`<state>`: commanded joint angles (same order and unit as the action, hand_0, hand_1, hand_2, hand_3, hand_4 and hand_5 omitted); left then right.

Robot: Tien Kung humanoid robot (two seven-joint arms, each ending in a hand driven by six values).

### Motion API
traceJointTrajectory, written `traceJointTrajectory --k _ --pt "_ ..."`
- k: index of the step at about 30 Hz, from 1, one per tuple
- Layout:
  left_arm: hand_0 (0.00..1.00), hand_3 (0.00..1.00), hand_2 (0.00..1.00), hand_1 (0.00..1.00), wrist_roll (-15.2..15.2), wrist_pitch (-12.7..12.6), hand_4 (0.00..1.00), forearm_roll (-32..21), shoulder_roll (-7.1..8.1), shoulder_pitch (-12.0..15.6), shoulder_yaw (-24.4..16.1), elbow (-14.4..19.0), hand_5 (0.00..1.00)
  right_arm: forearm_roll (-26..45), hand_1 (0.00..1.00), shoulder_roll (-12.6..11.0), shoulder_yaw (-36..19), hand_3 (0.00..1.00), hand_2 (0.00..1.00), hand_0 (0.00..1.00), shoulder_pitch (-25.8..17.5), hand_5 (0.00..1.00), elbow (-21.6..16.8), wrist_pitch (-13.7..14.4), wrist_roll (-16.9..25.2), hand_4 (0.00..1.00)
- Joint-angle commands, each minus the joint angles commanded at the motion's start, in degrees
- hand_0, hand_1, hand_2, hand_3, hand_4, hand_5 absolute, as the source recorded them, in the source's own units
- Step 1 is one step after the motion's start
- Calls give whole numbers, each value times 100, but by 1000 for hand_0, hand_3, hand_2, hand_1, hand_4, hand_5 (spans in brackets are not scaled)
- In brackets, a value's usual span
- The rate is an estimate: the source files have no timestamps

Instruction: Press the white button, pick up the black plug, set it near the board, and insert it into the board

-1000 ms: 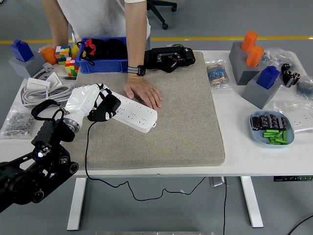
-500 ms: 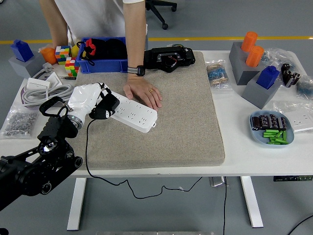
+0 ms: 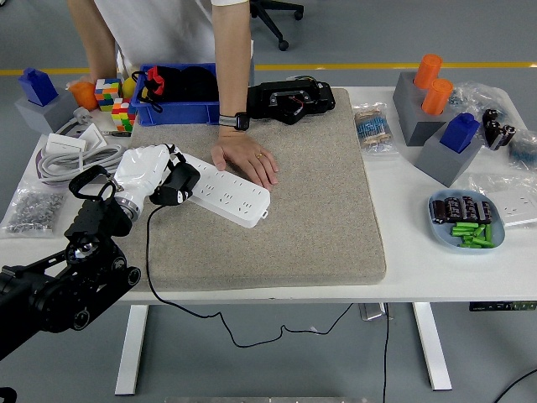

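Note:
A white power strip [image 3: 231,192] lies slanted on the beige mat [image 3: 310,210]. My left hand [image 3: 155,175], white with black fingers, is curled around the black plug [image 3: 178,184] at the strip's left end. The plug's black cable [image 3: 149,252] drops from the hand over the table's front edge. A person at the far side presses a hand [image 3: 245,157] flat on the strip's upper edge. The white button is hidden by my hand. My right arm is out of sight.
A blue bin [image 3: 178,94], Rubik's cubes [image 3: 113,99] and white cables [image 3: 71,151] lie at the back left. A black device [image 3: 292,99] sits at the mat's top. Grey blocks with orange and blue parts [image 3: 436,113] and a dish of green parts [image 3: 466,220] stand right.
My left hand with the plug has shifted slightly left and down along the strip's end, and the forearm has swung in closer. The person's hand has stayed put.

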<state>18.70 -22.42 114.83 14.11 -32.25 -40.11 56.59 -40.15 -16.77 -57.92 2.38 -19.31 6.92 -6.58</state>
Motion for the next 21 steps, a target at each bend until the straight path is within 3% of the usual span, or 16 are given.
traceJointTrajectory --k 21 --pt "232 464 316 320 151 69 585 84 56 32 -15 39 2 -2 621 7 -37 596 627 701 -8 344 3 0 3 633"
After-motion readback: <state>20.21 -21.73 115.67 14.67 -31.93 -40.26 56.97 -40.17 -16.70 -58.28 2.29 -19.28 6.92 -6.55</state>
